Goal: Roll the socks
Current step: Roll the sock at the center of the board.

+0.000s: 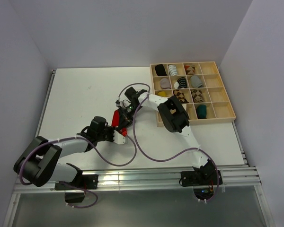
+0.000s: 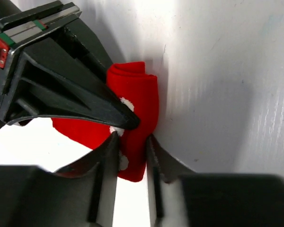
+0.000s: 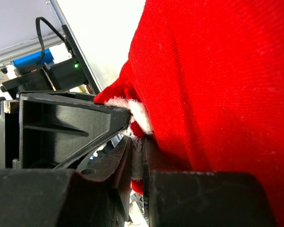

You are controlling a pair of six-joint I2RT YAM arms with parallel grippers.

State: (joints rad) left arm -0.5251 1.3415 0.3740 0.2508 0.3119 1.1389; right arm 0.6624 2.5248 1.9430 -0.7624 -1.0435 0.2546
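Observation:
A red sock point(image 1: 117, 119) with small white spots lies partly folded on the white table, between both grippers. In the left wrist view the sock point(image 2: 139, 94) shows a rolled fold at its far end. My left gripper point(image 2: 132, 140) is shut on its near end; it also shows in the top view point(image 1: 120, 134). My right gripper point(image 3: 136, 147) is shut on a red-and-white edge of the sock point(image 3: 213, 85); it also shows in the top view point(image 1: 124, 112). A dark teal bundle point(image 1: 201, 111) and a brown-and-cream bundle point(image 1: 190, 69) sit in the tray.
A wooden compartment tray point(image 1: 224, 110) stands at the right, holding several sock bundles in black, white, yellow, grey and brown patterns. The right arm's black elbow point(image 1: 173, 116) overlaps the tray's left edge. Cables loop over the table in front. A metal rail runs along the near edge.

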